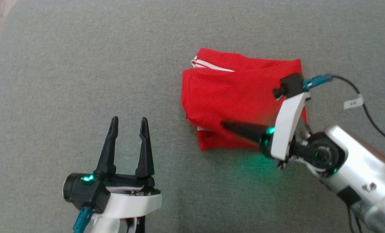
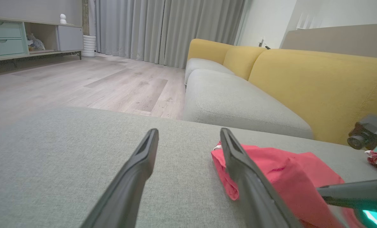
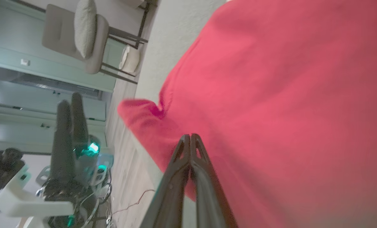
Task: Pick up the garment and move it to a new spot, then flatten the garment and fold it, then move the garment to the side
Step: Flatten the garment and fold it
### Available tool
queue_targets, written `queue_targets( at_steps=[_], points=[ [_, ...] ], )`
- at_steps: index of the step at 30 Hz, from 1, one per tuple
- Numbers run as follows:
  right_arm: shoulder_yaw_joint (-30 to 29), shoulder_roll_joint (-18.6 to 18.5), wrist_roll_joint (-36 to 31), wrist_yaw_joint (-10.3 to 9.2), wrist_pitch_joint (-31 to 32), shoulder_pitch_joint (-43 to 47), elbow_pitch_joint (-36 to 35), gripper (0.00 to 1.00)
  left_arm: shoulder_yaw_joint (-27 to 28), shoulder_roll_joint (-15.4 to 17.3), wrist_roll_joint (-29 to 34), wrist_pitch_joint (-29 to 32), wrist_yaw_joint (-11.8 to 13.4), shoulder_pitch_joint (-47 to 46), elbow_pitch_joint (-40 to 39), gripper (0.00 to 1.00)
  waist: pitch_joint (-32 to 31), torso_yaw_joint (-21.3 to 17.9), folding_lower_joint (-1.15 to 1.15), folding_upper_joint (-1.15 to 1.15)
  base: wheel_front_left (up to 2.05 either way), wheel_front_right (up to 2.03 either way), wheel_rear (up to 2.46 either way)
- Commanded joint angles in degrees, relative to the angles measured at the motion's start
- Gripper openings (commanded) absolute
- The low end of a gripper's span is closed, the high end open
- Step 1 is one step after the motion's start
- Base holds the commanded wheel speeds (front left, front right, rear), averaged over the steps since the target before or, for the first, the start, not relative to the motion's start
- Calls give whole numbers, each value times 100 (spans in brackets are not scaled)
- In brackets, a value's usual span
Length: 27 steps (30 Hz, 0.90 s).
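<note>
On the grey cushion (image 1: 82, 64) lies the folded red garment (image 1: 237, 97) — right gripper (image 1: 224, 123) fingers pressed together upon it (seemingly pinching nothing) — left gripper (image 1: 129, 120) fingers spread, empty, apart.

At the near left, left gripper (image 1: 129, 119) (image 2: 189, 133) upright, pointing toward the far side, two dark fingers spread with a clear gap between them. White wrist housing (image 1: 132, 202) just below, green light glowing on the dark body. At the right, right gripper (image 1: 226, 124) (image 3: 188, 136) turned sideways, pointing left, fingers pressed together tip to tip (seam plain from the right wrist). Silver forearm (image 1: 357, 161) slanting in from the near right corner.
</note>
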Motion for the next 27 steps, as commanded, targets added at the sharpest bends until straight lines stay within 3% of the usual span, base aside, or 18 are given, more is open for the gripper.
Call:
queue_targets(
  at_steps=[1, 5, 6, 7, 8, 13, 15, 17, 22, 27],
  points=[
    [137, -126, 119, 40, 57, 191, -528, 0, 228, -16, 61, -29, 23, -137, -188, 100, -76, -98, -1, 0, 0, 0, 0],
    [208, -175, 257, 40, -139, 449, -1146, 0, 281, -16, 90, -29, -1, -95, -166, 100, -190, -195, -1, 0, 0, 0, 0],
    [156, -244, 28, 40, -642, 576, -1507, 0, 310, -16, 97, -29, -12, -60, -145, 100, -292, -253, -1, 0, 0, 0, 0],
    [125, -299, -197, 40, -995, 633, -1615, 23, 330, -16, 100, -29, -14, -37, -140, 100, -352, -285, -1, 0, 0, 0, 0],
    [101, -367, -500, 40, -1412, 682, -1663, 100, 359, -16, 101, -29, -11, -5, -138, 100, -415, -321, -1, 0, 0, 0, 0],
    [-123, -588, -2168, 40, -3947, 1073, -1049, 100, 506, -16, 101, -29, 15, 201, -117, 100, -717, -495, -1, 0, 0, 0, 0],
    [-412, -505, -2585, 40, -4608, 1336, -538, 100, 566, -16, 119, -29, 16, 280, -98, 100, -829, -563, -1, 0, 0, 0, 0],
    [-967, -291, -3110, 40, -4729, 1582, -193, 100, 651, -16, 141, -29, 10, 363, -71, 100, -945, -649, -1, 0, 0, 0, 0],
    [-2893, 579, -5071, 40, -4739, 2651, -365, 100, 890, -16, 260, -29, -56, 633, 62, 100, -1321, -846, -1, 0, 0, 0, 0],
    [-3413, 1063, -6294, 40, -4740, 3467, -660, 100, 1064, -16, 442, -29, -147, 951, 206, 100, -1675, -984, -1, 0, 0, 0, 0]
  ],
)
